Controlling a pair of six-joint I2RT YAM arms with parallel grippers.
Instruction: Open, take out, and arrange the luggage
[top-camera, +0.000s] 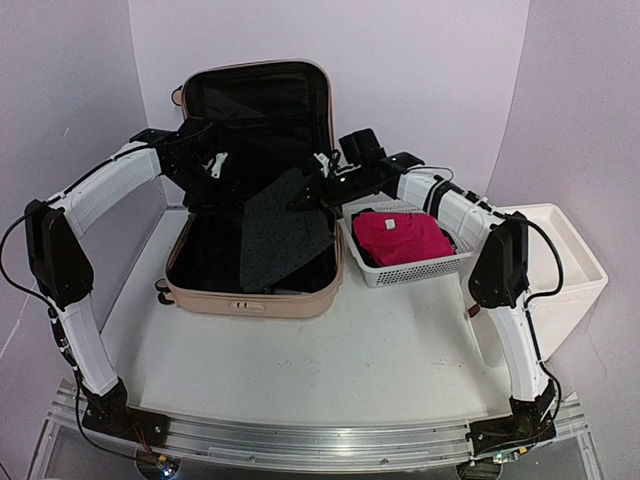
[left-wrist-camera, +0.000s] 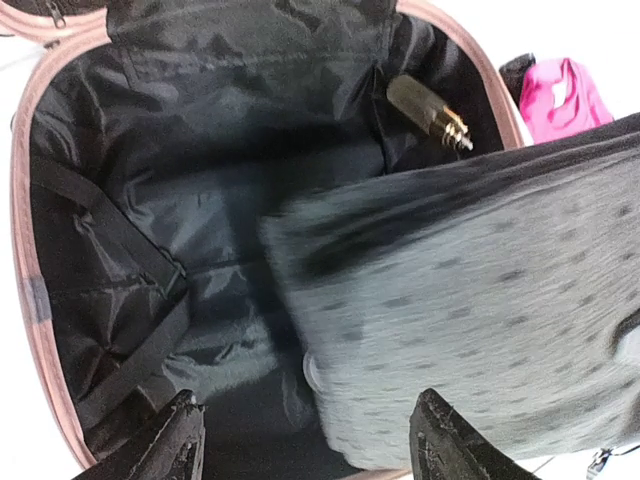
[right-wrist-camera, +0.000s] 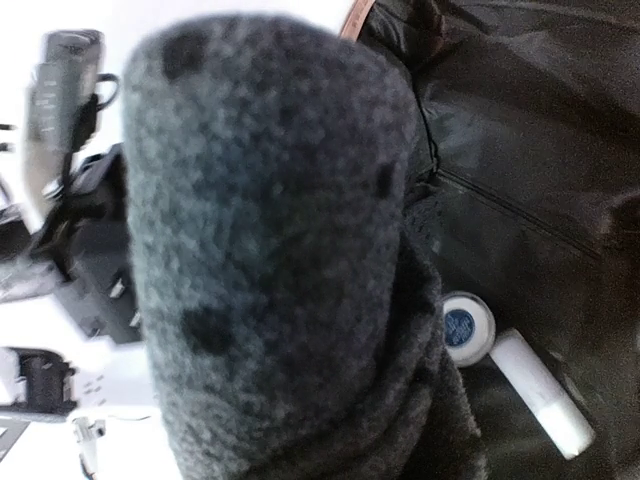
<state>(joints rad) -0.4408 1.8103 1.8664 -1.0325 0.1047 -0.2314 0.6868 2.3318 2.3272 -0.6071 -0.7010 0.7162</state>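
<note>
The pale pink luggage lies open on the table, lid upright, black lining showing. A grey dotted cloth hangs over its open half from my right gripper, which is shut on the cloth's upper edge. In the right wrist view the cloth covers about half the frame and hides the fingers. My left gripper hovers over the luggage's left side. In the left wrist view it is open and empty above the lining, beside the cloth.
A white mesh basket with a magenta garment stands right of the luggage. A white plastic cabinet is at the far right. In the luggage lie a small white jar, a white tube and a brownish bottle.
</note>
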